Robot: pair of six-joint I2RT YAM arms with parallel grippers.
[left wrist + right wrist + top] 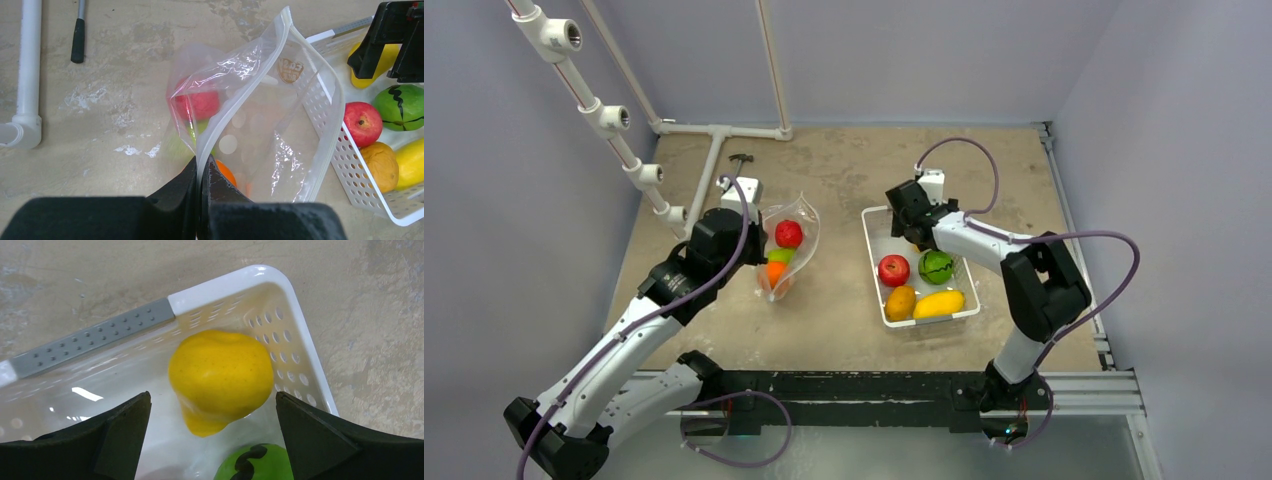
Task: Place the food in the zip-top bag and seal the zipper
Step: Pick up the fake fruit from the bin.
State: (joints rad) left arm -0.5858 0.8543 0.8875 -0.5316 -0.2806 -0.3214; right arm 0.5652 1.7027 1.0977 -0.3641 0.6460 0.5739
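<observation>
My left gripper (200,186) is pinched tight on the zip-top bag (260,125), fingers together on its near mouth edge, right on the zipper (201,150) strip. The bag stands up from the table (844,170) with its mouth gaping wide, and the other lip of the strip bows away towards the basket (873,270). From above, bag and basket sit apart, with bare table between them. Three pieces of the food are already inside the bag: a red fruit (200,104) furthest from my fingers, a green fruit (176,146) below it and an orange fruit (226,172) nearest the pinch (all blurred through the dotted plastic).

My right gripper (212,399) hangs over the far corner of the white slotted basket, jaws spread wide, one finger to each side of a yellow fruit (220,372). I cannot tell whether either finger touches it. Just nearer to me in the basket lies a striped green melon (936,267) with a red apple (894,270) beside it. Nearest the arm bases, a brownish-orange fruit (900,302) touches a yellow mango (939,303).
</observation>
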